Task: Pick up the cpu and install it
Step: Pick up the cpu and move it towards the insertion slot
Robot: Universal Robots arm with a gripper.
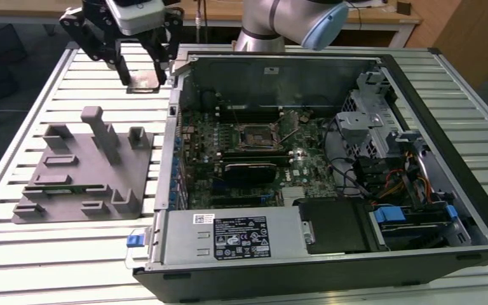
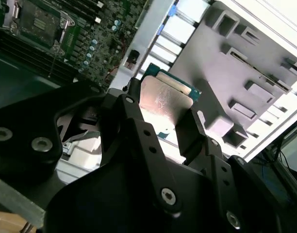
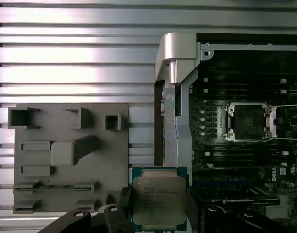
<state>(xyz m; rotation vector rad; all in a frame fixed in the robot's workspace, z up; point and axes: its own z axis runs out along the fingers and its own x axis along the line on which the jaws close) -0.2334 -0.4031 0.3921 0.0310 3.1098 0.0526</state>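
The cpu (image 1: 145,83) is a small square chip with a pale silver top and a green edge. It hangs clamped between the two black fingers of my gripper (image 1: 144,77), above the slatted table beyond the grey tray and just outside the open case's wall. In both wrist views the cpu (image 2: 164,99) (image 3: 158,198) sits between the finger pads (image 2: 191,127), held by its edges. The open black socket (image 1: 257,135) (image 3: 248,121) lies on the motherboard inside the case, apart from the chip, with its metal frame lifted.
A grey plastic tray (image 1: 74,190) (image 3: 66,116) with upright posts lies on the table at the exterior view's left. The open computer case (image 1: 312,257) holds cables, drive cages and a power supply. The case wall (image 3: 173,97) stands between gripper and socket.
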